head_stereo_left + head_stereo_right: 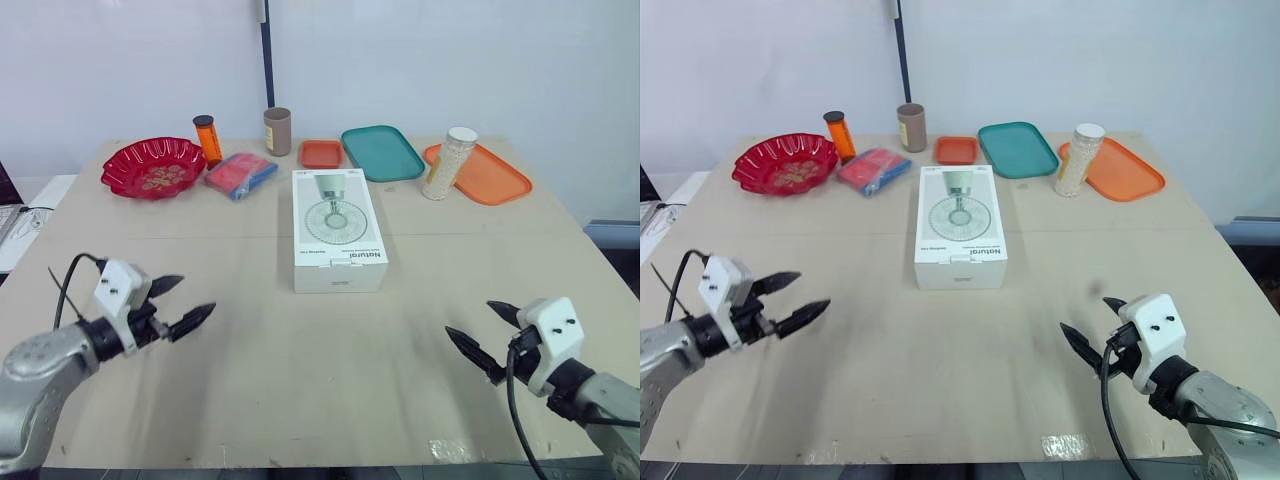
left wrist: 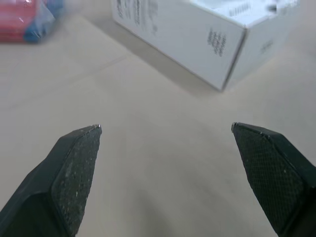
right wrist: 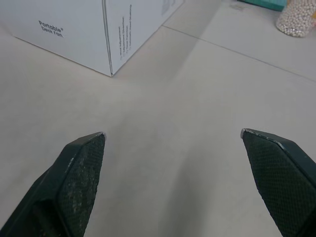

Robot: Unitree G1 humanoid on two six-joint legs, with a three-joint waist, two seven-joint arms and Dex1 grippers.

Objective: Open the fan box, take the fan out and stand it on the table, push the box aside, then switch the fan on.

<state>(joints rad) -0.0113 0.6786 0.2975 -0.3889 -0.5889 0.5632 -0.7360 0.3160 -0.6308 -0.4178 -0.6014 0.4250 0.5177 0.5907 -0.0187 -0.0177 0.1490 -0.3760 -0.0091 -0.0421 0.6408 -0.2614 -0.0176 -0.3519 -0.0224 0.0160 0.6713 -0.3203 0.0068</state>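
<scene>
A white fan box [image 1: 338,230] with a fan drawing on its lid lies flat and closed at the table's middle; its corner shows in the left wrist view [image 2: 217,44] and the right wrist view [image 3: 84,29]. My left gripper [image 1: 182,303] hovers open over the near left of the table, well short of the box. Near the front right, my right gripper [image 1: 482,333] is open too, with nothing between its fingers, pointing toward the box.
Along the back stand a red bowl [image 1: 152,167], an orange bottle [image 1: 207,139], a red-blue packet [image 1: 240,175], a brown cup [image 1: 277,131], a small orange tray [image 1: 321,153], a teal tray [image 1: 381,152] and a jar of beads [image 1: 448,163] beside an orange tray [image 1: 490,176].
</scene>
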